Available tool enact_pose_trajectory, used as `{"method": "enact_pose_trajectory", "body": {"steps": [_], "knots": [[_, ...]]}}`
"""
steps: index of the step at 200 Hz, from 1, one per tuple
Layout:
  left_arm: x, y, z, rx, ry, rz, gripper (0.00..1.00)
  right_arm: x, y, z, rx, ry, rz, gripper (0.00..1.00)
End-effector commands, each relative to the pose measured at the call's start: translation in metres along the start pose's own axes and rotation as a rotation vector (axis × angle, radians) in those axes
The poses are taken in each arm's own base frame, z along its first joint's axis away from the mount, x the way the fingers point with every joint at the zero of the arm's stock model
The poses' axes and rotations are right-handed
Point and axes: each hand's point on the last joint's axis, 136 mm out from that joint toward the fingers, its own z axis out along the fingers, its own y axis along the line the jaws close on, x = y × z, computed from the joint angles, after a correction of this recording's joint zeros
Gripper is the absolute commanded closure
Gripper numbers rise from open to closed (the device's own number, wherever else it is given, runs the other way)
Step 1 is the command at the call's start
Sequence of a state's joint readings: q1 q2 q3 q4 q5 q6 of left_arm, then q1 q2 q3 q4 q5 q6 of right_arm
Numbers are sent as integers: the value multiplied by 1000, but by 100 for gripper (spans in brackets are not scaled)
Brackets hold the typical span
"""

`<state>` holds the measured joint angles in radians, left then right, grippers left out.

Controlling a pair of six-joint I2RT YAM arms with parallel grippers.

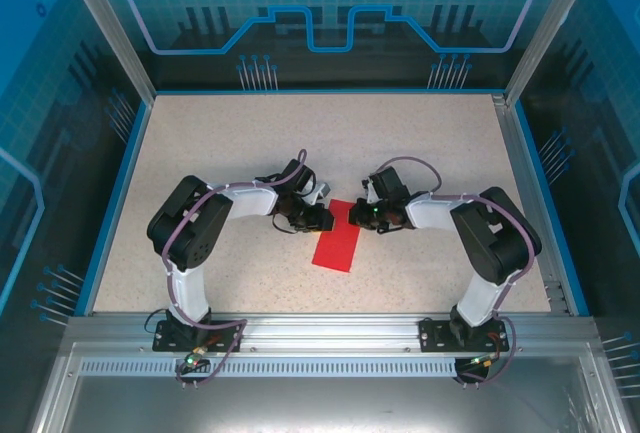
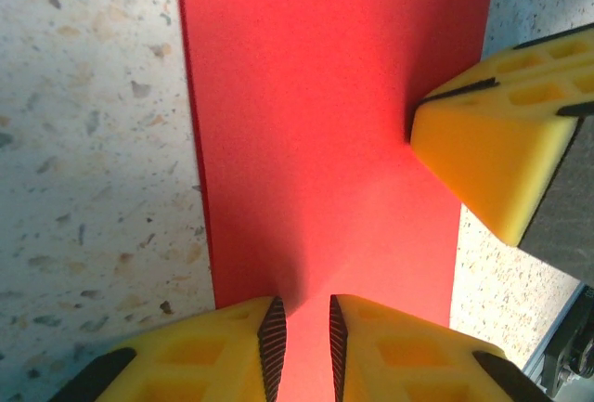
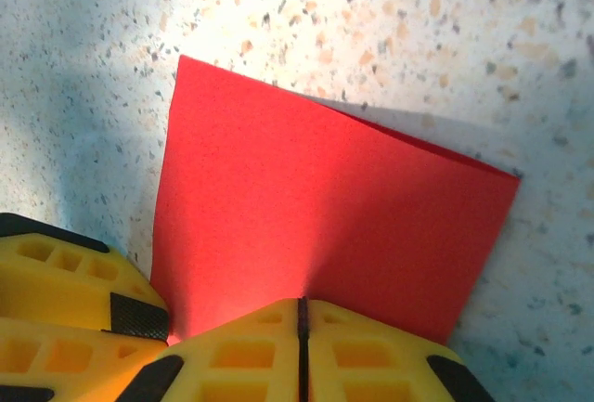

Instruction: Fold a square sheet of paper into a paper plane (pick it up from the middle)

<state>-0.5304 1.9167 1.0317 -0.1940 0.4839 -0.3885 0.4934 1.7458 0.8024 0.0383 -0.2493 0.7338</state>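
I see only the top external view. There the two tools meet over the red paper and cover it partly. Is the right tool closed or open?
Observer: Closed. In the right wrist view the right tool is shut tight at the near edge of the red paper.
Operator: And the left tool?
Observer: The left tool has a narrow gap between its pads, and red shows in the gap. I cannot tell whether it pinches the paper.
Operator: Does the paper lie flat?
Observer: Not fully, it seems. Its far edge casts a shadow on the table, so that edge looks a little lifted.
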Motion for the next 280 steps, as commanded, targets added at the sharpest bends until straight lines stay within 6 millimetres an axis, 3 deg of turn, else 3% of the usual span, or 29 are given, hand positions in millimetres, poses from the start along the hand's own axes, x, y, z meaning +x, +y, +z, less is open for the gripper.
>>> {"method": "enact_pose_trajectory", "body": {"steps": [1, 53, 78, 103, 137, 165, 205, 219, 280], "knots": [[44, 77, 31, -257, 107, -28, 74, -12, -17, -2, 47, -23, 5, 91], [43, 77, 31, -259, 107, -24, 74, -19, -49, -13, 104, -43, 42, 92], [44, 78, 31, -264, 111, -25, 74, -26, -53, -22, 99, -66, 45, 92], [45, 78, 31, -262, 113, -25, 74, -35, -36, -32, 42, -92, 26, 92], [44, 78, 32, -258, 112, -29, 74, -35, 10, -38, -64, -108, -26, 92], [44, 78, 33, -257, 114, -33, 74, -25, 30, -21, -95, -73, -49, 92], [45, 78, 31, -261, 117, -26, 74, -24, 16, 8, -63, -29, -32, 92], [46, 78, 30, -262, 118, -25, 74, -36, 20, 9, -64, -42, -43, 92], [48, 78, 30, -258, 121, -30, 74, -41, -33, 2, 47, -41, -3, 93]]}}
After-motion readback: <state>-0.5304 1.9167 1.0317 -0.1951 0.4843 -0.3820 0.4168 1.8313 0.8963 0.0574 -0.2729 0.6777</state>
